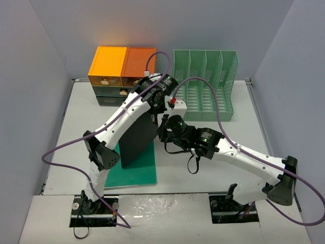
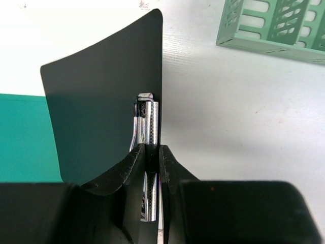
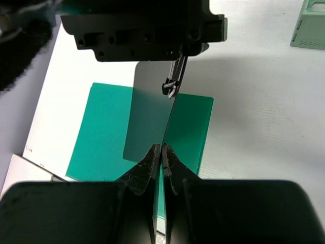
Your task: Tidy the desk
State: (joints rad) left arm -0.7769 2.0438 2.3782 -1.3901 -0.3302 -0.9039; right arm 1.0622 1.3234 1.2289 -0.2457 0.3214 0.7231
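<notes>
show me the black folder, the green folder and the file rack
black folder [image 1: 138, 140]: top external view, middle of its cover
green folder [image 1: 137, 175]: top external view, bare near part
file rack [image 1: 202, 101]: top external view, slotted floor

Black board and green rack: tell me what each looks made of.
The black board looks like thin matte plastic: it bows slightly; its clip is shiny, chrome-like metal. The green rack looks moulded plastic: slotted walls, uniform pale colour, dull sheen.

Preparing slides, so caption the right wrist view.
Right gripper and left gripper both pinch a black folder upright over a green folder.
</notes>
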